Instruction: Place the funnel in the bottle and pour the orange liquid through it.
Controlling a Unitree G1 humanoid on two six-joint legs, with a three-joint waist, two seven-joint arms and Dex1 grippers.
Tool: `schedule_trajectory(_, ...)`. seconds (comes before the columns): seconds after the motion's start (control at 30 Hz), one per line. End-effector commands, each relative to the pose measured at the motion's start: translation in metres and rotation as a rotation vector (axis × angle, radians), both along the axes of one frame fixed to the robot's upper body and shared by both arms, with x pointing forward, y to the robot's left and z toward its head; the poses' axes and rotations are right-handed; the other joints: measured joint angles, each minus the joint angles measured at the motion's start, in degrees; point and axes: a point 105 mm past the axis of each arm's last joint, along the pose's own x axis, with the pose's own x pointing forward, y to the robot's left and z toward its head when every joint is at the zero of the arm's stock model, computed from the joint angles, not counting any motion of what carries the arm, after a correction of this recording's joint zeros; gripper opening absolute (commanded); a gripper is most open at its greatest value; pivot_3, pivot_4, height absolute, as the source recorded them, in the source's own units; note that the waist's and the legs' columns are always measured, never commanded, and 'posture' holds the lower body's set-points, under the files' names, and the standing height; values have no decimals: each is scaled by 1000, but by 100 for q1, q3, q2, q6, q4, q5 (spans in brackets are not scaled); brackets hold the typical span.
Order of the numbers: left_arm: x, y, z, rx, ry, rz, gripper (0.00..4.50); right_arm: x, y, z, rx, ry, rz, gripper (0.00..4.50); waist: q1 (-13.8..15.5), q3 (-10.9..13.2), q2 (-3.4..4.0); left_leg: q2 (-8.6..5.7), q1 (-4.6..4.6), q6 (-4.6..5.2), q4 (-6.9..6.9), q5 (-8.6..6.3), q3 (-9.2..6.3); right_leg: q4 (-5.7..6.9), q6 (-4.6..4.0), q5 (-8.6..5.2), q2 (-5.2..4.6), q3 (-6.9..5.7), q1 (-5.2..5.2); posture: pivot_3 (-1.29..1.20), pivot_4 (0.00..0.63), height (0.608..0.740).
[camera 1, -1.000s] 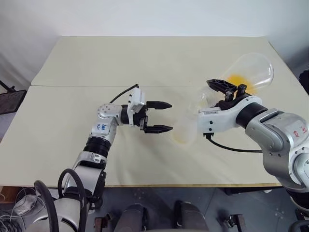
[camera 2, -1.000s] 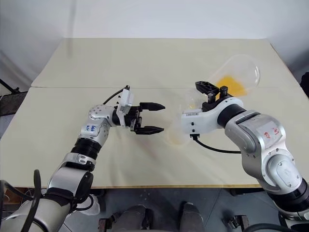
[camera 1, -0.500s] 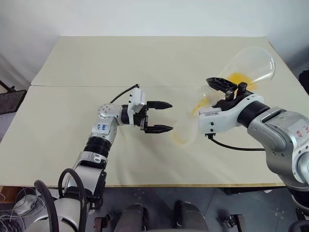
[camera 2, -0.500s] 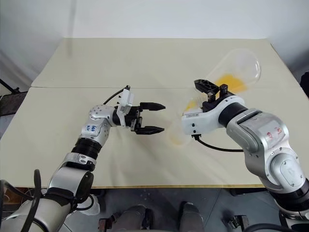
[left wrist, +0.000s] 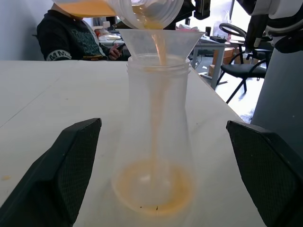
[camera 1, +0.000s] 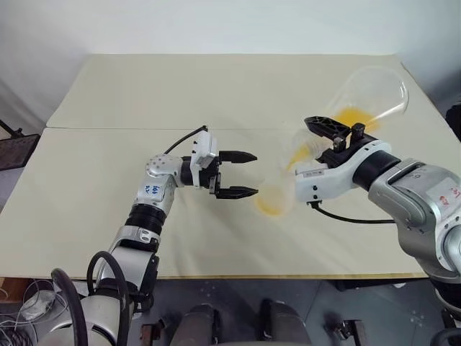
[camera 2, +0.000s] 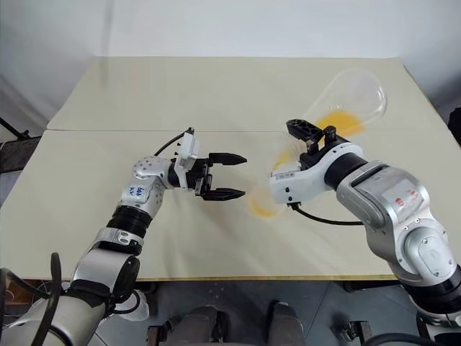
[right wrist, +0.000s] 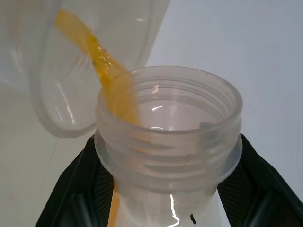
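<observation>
step: pouring under way; orange liquid (left wrist: 154, 182) streams from the tilted flask (camera 1: 367, 94) into the funnel (left wrist: 160, 41).
funnel: seated in the neck of the bottle (left wrist: 154, 142), rim just under the flask mouth.
bottle: upright on the table (camera 1: 144, 94), centre-right, between the two grippers; shallow orange pool at its base.
right gripper (camera 1: 338, 133): clenched round the flask neck, flask belly raised to the far right, some liquid left inside.
left gripper (camera 1: 241, 173): released, fingers spread wide, just left of the bottle, not touching it.
next: judging by the remaining pool, tilt the flask further and keep its mouth over the funnel.
risk: stream could miss the rim; the unheld bottle could tip.
</observation>
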Motion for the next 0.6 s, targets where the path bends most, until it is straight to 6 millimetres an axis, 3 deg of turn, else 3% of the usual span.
schedule_trajectory(0.03, 1, -1, 12, -16, -44, -10, 4500, -6, -2, 21, -6, -98, -2, 2465, 0, 0, 0, 0, 0, 0, 0, 0, 0, 0, 0, 0, 0, 0, 0, 0, 150, 740)
schedule_trajectory(0.6, 2, 9, 15, -4, -58, 14, 4500, -5, -4, 22, -42, -107, 8, 2465, -1, 0, 0, 0, 1, 0, 0, 0, 0, 1, 0, 0, 0, 0, 0, 0, 150, 740)
